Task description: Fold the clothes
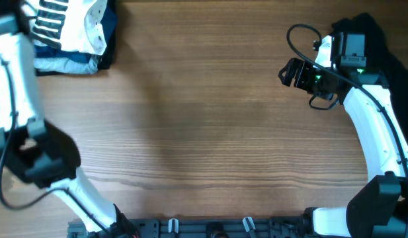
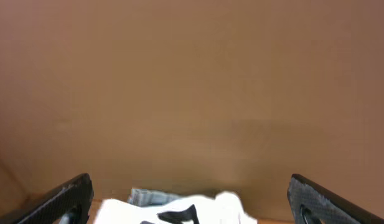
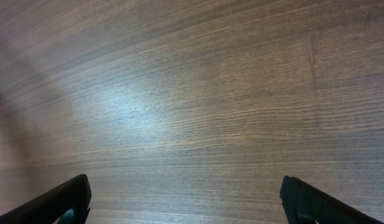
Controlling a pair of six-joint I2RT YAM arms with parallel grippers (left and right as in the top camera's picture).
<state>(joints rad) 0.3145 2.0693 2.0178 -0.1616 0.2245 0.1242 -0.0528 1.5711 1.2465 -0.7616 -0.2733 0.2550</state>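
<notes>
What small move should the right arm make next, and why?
Probably swing the right gripper toward the dark fabric at the table's right edge, apparently a garment, and draw it onto the bare brown wooden table. Both it and the left gripper are open and empty, the striped white-and-blue pile of clothes in the far left corner already looks folded, and no other garment shows.

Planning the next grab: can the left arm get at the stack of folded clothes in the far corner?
Probably yes. The left pincer is open high above the table, away from the stack of folded clothes, which shows between its fingers, with nothing visible in the way.
</notes>
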